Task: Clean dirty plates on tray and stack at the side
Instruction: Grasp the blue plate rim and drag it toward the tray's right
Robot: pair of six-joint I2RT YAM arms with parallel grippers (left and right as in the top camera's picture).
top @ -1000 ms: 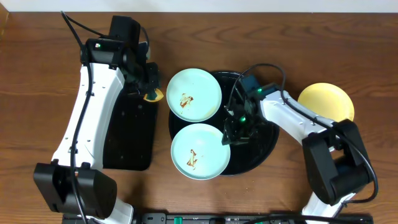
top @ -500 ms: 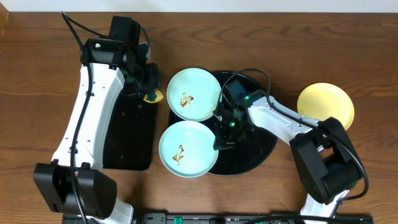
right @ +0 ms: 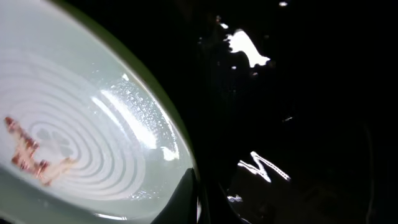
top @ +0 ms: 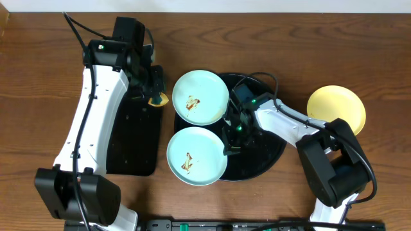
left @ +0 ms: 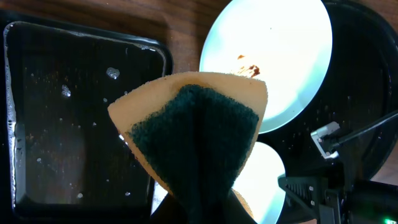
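Note:
Two pale blue plates with brown smears overlap the left side of the round black tray (top: 263, 151). The upper plate (top: 200, 97) lies tilted over the rim. My right gripper (top: 229, 146) is shut on the right rim of the lower plate (top: 196, 156), which hangs off the tray's left edge. In the right wrist view a finger (right: 189, 196) sits over that plate's rim (right: 81, 137). The pale yellow plate (top: 336, 108) lies on the table at the right. My left gripper (top: 154, 96) is shut on a yellow-and-green sponge (left: 193, 124), held left of the upper plate (left: 280, 56).
A rectangular black tray (top: 131, 144), wet with droplets (left: 62, 112), lies under the left arm. The round tray's surface is wet and glossy (right: 298, 93). Bare wooden table surrounds both trays.
My right gripper has pulled the lower blue plate to the left, partly off the round tray. The left arm and sponge have not moved.

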